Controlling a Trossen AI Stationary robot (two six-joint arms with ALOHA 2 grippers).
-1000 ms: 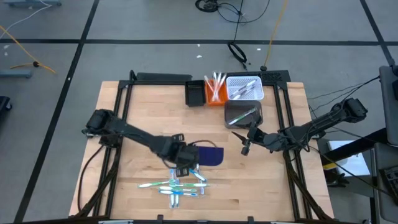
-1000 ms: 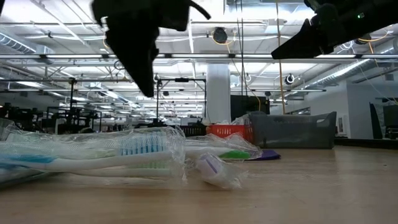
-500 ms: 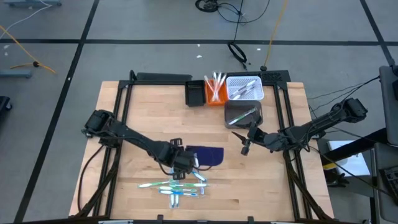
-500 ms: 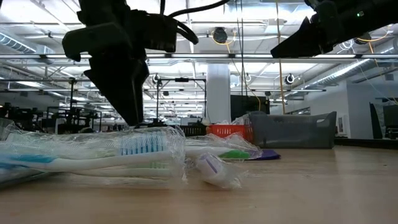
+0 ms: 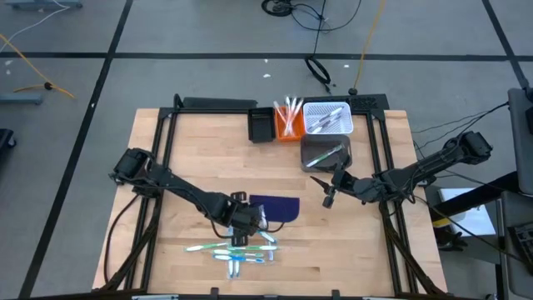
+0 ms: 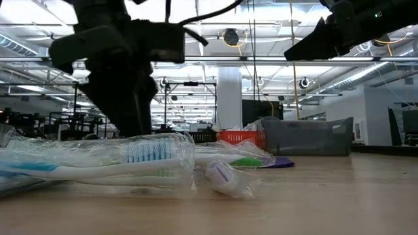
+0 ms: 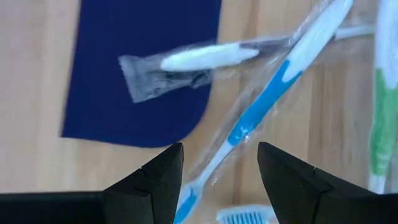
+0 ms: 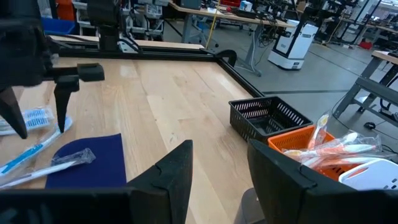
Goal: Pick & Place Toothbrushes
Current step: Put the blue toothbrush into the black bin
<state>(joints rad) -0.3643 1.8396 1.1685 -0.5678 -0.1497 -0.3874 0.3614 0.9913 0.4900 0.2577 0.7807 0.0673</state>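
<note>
The wooden table [image 5: 200, 142] carries the whole job, with the 2 dark arms reaching in from either side. At its far edge sit 4 bins: a black mesh bin [image 5: 261, 125], an orange bin [image 5: 288, 122] with pink-and-white brushes standing in it, a white bin [image 5: 327, 117] and a grey bin [image 5: 326, 153] nearer me, each of those 2 with brushes lying inside.

A dark blue mat [image 5: 276, 209] lies flat near the table's middle. Just in front of it, toward the near edge, is the loose heap of toothbrushes [image 5: 233, 248], all in clear wrappers. Most of them lie with their long axes running left to right across the table. In the left wrist view a blue-and-white toothbrush [image 7: 266, 106] runs diagonally over the bare wood, and a white toothbrush [image 7: 208, 56] in its wrapper rests partly on the mat's edge and crosses it. From table height a blue-bristled toothbrush [image 6: 98, 166] lies sideways across the view.

The left gripper [image 5: 240, 234] hangs right over the heap at the mat's near edge, fingers half open and empty, straddling the blue-and-white brush.

The right gripper [image 5: 329, 198] waits above bare table near the grey bin, well apart from the heap, fingers partly parted with nothing between them.
</note>
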